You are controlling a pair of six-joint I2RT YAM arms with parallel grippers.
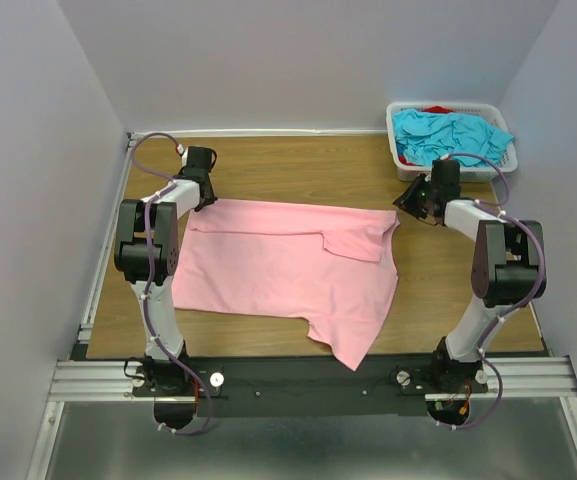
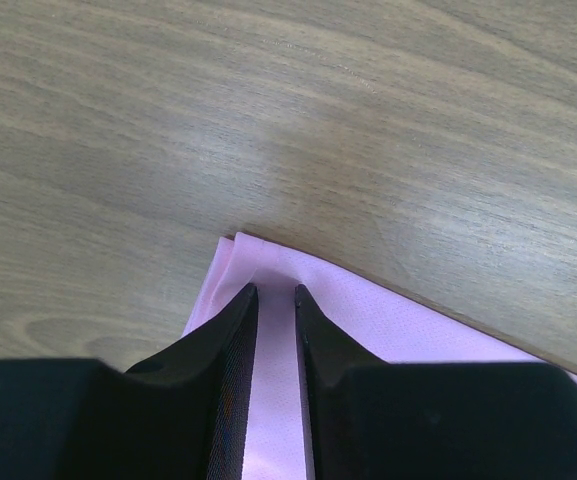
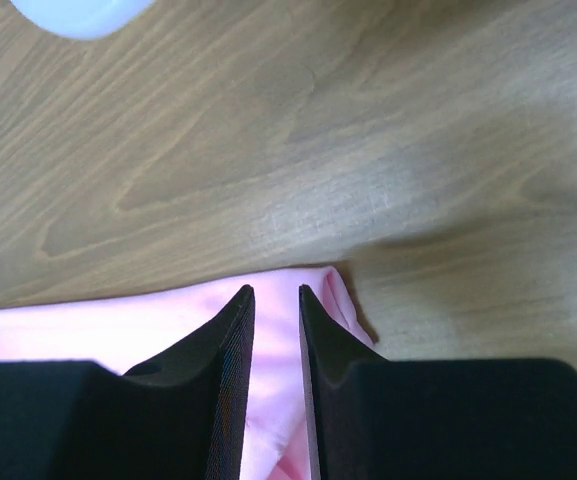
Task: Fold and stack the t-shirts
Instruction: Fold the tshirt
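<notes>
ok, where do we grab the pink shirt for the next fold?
Probably the two far corners, one per arm, from above. The pink shirt lies flat, so mid-cloth gives no edge; its far-left corner and far-right corner are free on the table. The left gripper and right gripper hang open right over them.

Light pink short-sleeved cloth t-shirt point(image 1: 268, 270) spread on the brown wooden table point(image 1: 298, 165), a flap folded over near its far right corner. The left gripper point(image 1: 205, 202) and right gripper point(image 1: 409, 207) sit at its far corners. The white slotted plastic basket point(image 1: 400, 160), far right, holds crumpled turquoise blue shirts point(image 1: 453, 135) and a bit of red cloth point(image 1: 436, 109).
</notes>
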